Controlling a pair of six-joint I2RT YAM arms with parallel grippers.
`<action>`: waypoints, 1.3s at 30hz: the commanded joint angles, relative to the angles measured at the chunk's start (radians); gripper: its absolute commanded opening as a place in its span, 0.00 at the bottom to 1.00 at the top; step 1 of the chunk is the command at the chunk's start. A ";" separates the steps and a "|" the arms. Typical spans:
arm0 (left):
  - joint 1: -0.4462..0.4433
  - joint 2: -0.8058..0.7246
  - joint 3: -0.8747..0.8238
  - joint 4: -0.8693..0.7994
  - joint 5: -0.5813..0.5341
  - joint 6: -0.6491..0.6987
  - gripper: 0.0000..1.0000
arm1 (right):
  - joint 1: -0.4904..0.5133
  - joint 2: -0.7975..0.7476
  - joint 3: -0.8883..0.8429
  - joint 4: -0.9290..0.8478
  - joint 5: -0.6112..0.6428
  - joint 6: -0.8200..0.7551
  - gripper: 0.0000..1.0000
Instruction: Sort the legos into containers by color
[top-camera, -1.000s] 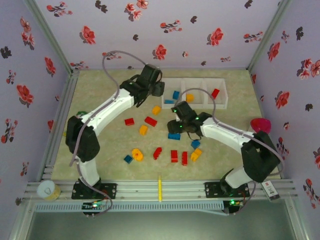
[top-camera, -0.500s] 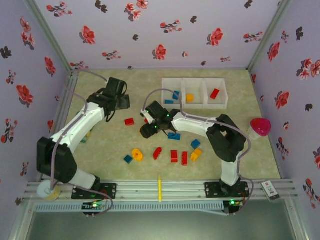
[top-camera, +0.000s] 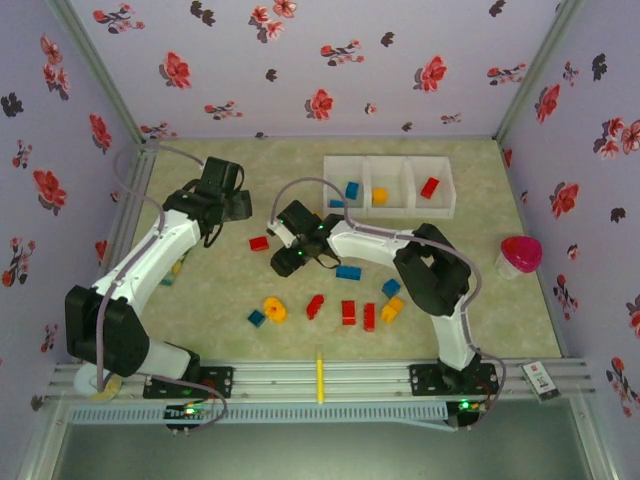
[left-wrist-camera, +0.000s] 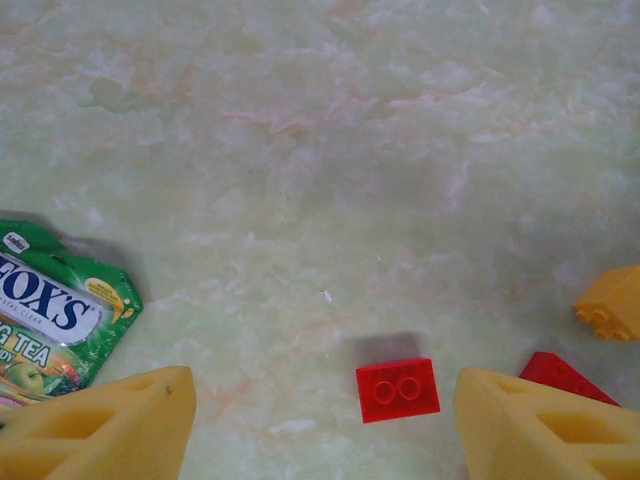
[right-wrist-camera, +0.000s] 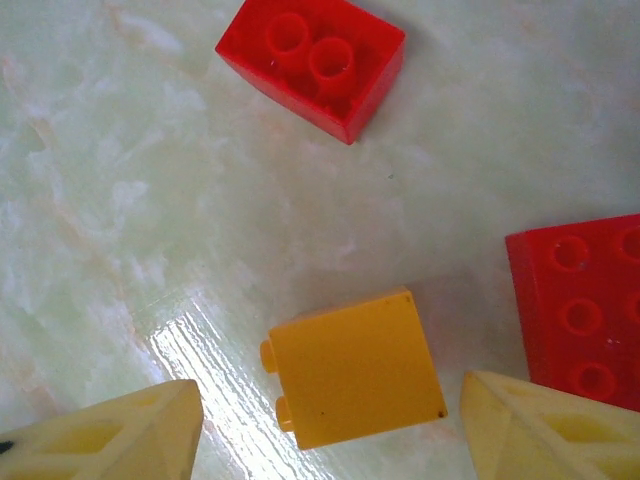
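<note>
Right wrist view: the spread fingers of the right gripper are held either side of a small yellow plastic lego brick on the pale marbled table. A grasp is judged in hand; lowering and closing are called for, then carriage to the white three-bay tray. On the left gripper the fingers are likewise parted.

Right wrist view: the large red brick is cut off by the right edge. Left wrist view: the candy packet is cut off by the left edge and the yellow brick by the right edge. A red piece is partly hidden behind a finger of the left tool.
</note>
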 joint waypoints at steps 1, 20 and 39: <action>0.010 -0.024 -0.005 -0.016 0.021 -0.005 0.69 | 0.009 0.030 0.042 -0.031 0.022 -0.024 0.66; 0.011 -0.027 -0.008 -0.015 0.026 0.001 0.69 | 0.009 0.073 0.084 -0.058 0.053 -0.036 0.50; 0.010 -0.039 -0.016 -0.019 0.026 -0.001 0.69 | 0.007 0.089 0.106 -0.083 0.028 -0.041 0.58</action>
